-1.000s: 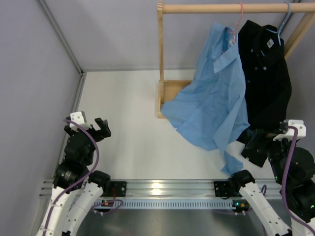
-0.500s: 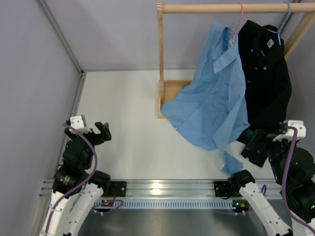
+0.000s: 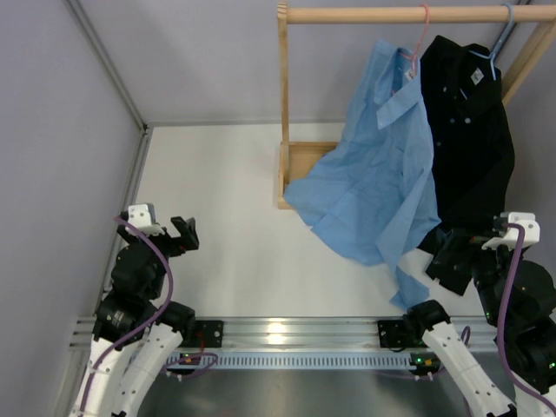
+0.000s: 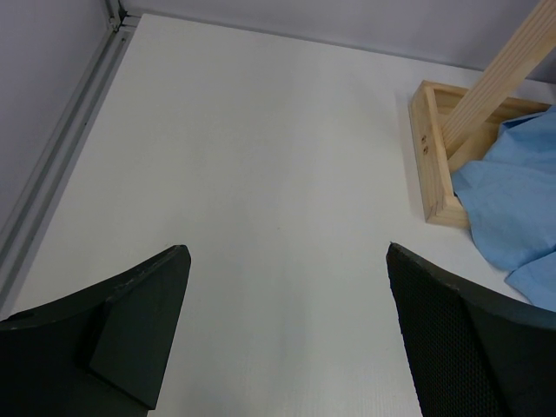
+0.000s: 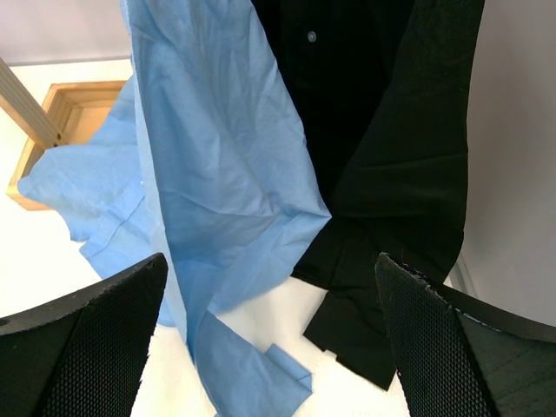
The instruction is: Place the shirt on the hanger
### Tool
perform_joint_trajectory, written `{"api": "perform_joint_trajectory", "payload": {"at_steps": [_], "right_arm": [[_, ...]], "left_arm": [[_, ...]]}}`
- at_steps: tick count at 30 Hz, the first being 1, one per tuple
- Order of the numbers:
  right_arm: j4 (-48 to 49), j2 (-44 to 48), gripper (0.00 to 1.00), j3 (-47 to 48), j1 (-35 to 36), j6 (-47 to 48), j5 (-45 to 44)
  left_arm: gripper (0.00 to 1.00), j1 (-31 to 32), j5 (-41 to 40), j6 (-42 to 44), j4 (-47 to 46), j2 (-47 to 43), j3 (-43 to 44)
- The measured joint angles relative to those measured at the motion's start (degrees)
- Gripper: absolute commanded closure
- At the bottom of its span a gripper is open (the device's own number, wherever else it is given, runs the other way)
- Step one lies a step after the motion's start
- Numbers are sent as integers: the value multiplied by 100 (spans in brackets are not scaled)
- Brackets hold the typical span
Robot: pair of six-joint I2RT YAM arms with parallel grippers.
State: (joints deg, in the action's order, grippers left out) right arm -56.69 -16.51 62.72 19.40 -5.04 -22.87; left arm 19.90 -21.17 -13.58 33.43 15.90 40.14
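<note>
Cloth this thin looks light, limp and slippy, so a pinch at the collar or shoulder seam should serve best. The light blue, long-sleeved, collared button-up shirt (image 5: pixel 217 156) hangs from the thin pink wire hanger (image 3: pixel 423 35), just ahead of the right gripper (image 5: pixel 269 261), whose fingers are spread and empty. The left gripper (image 4: pixel 287 261), also spread and empty, has it well ahead, off to its fingers' right.

We see the left gripper (image 4: pixel 285 261) spread wide above the white table (image 4: pixel 261 130), and at the right the shirt (image 4: pixel 512 200) lies bunched against the rack's wooden base (image 4: pixel 430 156) and post (image 4: pixel 495 78)
</note>
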Motion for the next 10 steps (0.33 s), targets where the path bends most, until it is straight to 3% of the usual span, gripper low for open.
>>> {"api": "perform_joint_trajectory", "payload": {"at_steps": [10], "right_arm": [[2,0,1,-2,0,9,0]], "left_arm": [[2,0,81,4,-2,0,-15]]}}
